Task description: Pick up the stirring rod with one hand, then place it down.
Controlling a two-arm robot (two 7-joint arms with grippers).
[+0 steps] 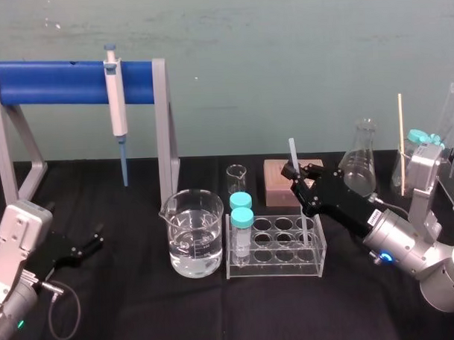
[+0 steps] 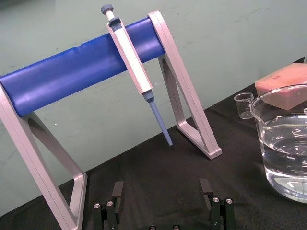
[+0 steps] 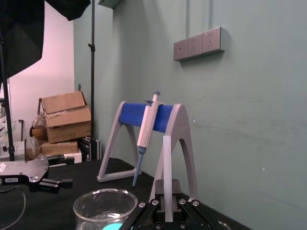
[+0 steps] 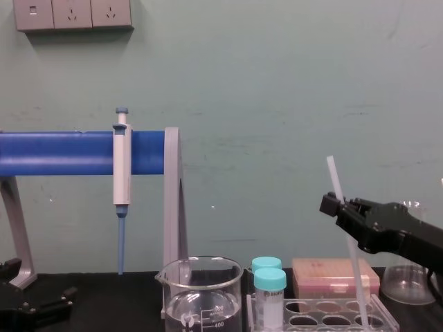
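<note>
Stirring rod [image 4: 335, 181] was up off the desk, and the right gripper [image 1: 295, 175] had it, jaws clamped narrow around the shaft a little below its upper end. From the chest view the rod stood tilted. Its top leaned toward the robot's left above the jaws, and the long lower part slanted down in front of the pink box [image 1: 280, 184] toward the right end of the clear tube rack [image 1: 274, 247]. Whether the lower tip touched the rack or the desk could not be told.

The right arm reached in from the right edge of the desk [image 1: 143, 322], with the gripper hanging above the far side of the rack, between the box and the glass flask [image 1: 360, 165]. Two tubes with teal caps [image 1: 242, 214] stood upright at the rack's left end. Just beside them was the big beaker [image 1: 195, 234], part full of clear liquid. A small empty beaker [image 1: 236, 177] sat behind, toward the back edge.

Over at the left edge, the left gripper [image 2: 162, 191] lay low near the desk, its fingers [image 2: 117, 191] spread wide and holding nothing, well apart from the glassware. Beyond it, along the back left of the desk, stood the grey stand with its blue bar [image 1: 60, 81]. A pipette [image 1: 117, 99] hung from the bar, blue tip pointing down.
</note>
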